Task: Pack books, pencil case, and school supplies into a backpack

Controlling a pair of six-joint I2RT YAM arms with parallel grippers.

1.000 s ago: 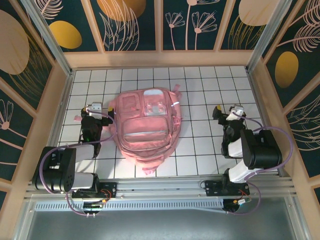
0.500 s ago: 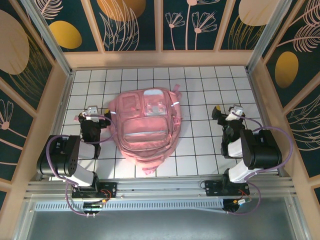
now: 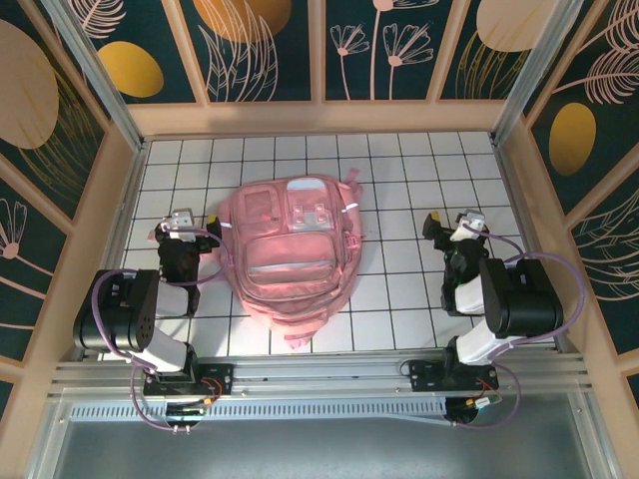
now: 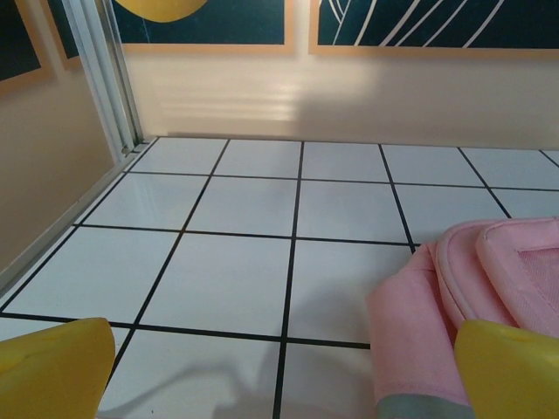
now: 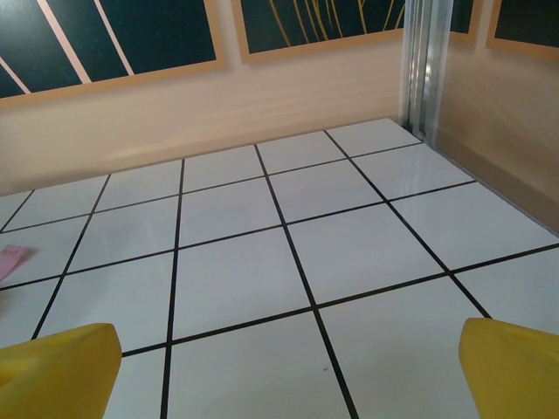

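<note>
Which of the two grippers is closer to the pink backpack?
The left gripper: it sits right beside the backpack, while the right gripper stands well apart over bare tiles.

pink backpack (image 3: 293, 249) on white black-gridded table (image 3: 399, 180).

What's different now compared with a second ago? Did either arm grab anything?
The left gripper, open, slid slightly leftward, away from the pink backpack, as its arm folded in a little. Nothing was grabbed or let go. The right gripper, also open, and the backpack stayed where they were.
</note>
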